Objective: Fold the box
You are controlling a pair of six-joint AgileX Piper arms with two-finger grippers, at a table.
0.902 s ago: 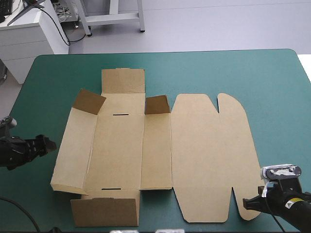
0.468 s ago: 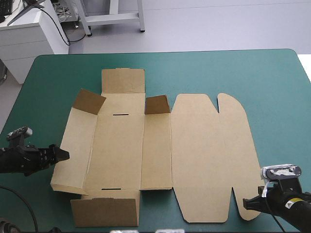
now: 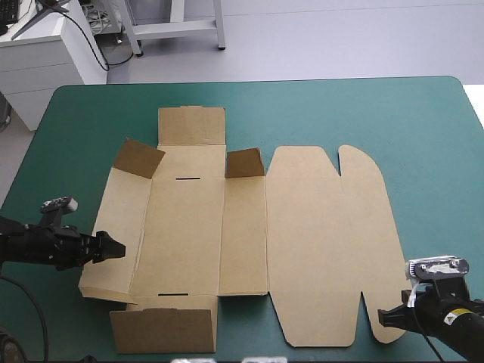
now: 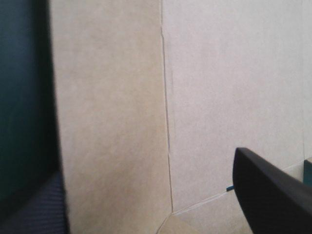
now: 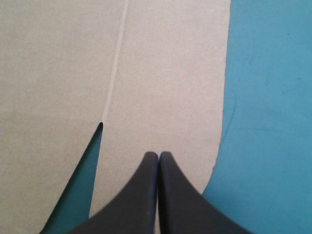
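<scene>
L tool [image 3: 112, 248], fingers apart, has slid in over box [image 3: 302, 227] left edge; R tool [image 5: 159, 158] closed, unmoved. Side-wall lift likely next.

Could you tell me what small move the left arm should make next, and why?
Probably shut the left pincer on the outer edge of the box's left side panel. Its fingers stand open and appear to straddle that edge, one over the board and one off it, and the panel lies nearly flat, not yet raised.
</scene>
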